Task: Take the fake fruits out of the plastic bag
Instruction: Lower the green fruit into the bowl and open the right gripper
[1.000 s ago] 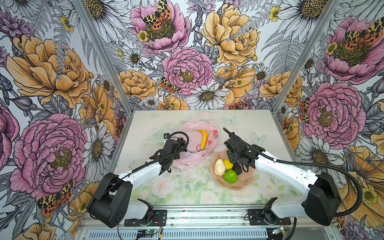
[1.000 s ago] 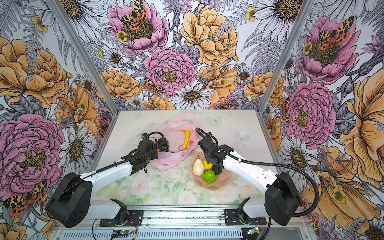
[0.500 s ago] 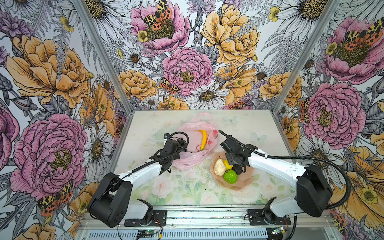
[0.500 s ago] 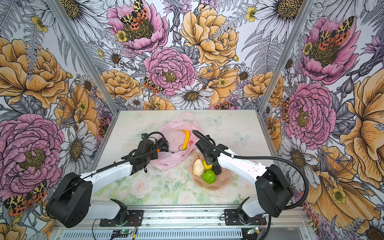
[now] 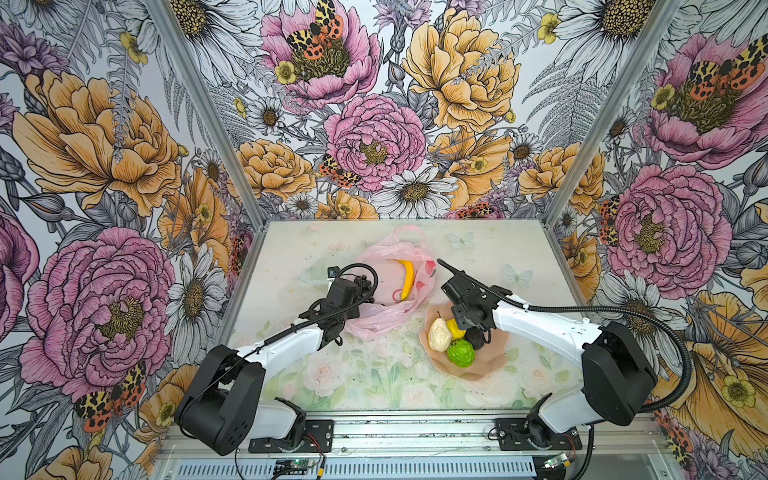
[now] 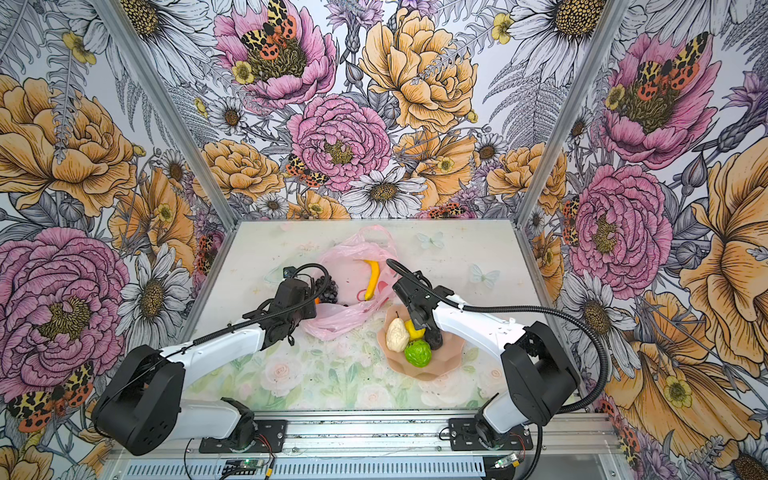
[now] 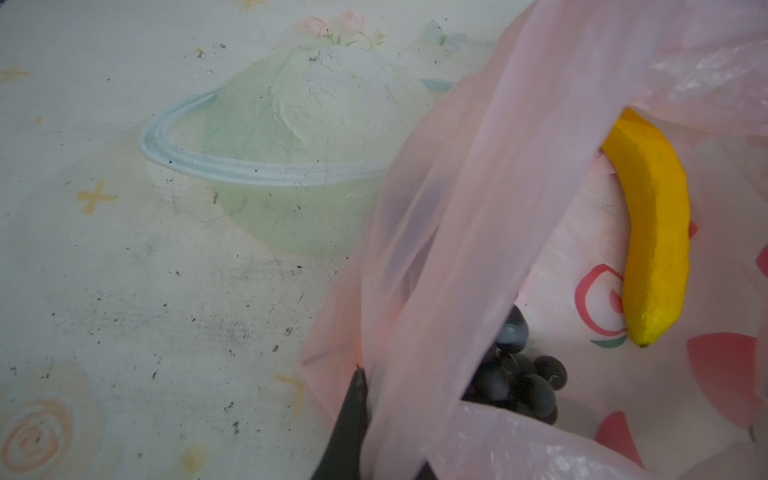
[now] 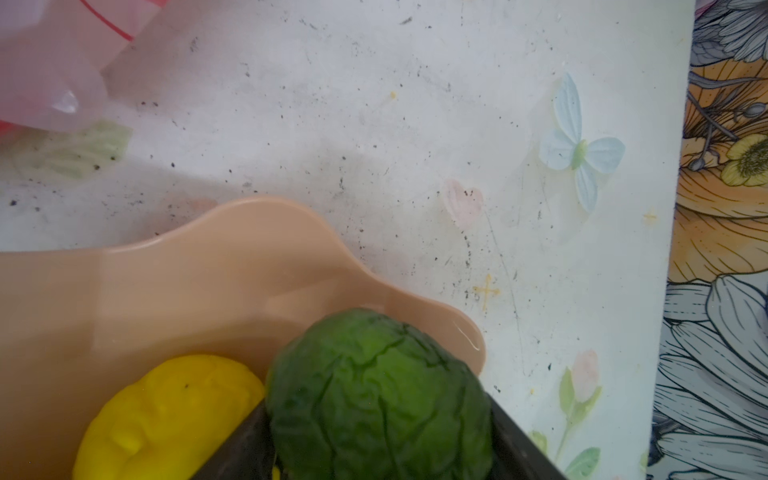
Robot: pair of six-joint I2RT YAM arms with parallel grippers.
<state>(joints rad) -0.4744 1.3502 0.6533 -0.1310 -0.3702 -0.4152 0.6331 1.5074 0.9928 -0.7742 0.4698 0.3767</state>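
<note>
The pink plastic bag (image 5: pixel 374 324) lies open mid-table. In it are a yellow banana (image 5: pixel 408 278) (image 7: pixel 652 232) and a dark grape bunch (image 6: pixel 326 289) (image 7: pixel 519 386). My left gripper (image 5: pixel 365 291) (image 7: pixel 386 436) is shut on the bag's near edge and holds the mouth open. My right gripper (image 5: pixel 469 330) (image 8: pixel 374 399) is low over the peach dish (image 5: pixel 490 361). It is open over the dark green avocado (image 8: pixel 374 365), with a finger to each side. Beside the avocado in the dish lie a lemon (image 8: pixel 166 415), a cream pear (image 5: pixel 439 335) and a bumpy green fruit (image 5: pixel 460 353).
The dish stands right of the bag, near the table's front. Floral walls close in the table at the back and on both sides. A bare strip of table (image 8: pixel 415 124) runs between the dish and the right wall.
The right gripper has stayed over the avocado in the dish, coming down lower. The left gripper and the bag have not moved.
</note>
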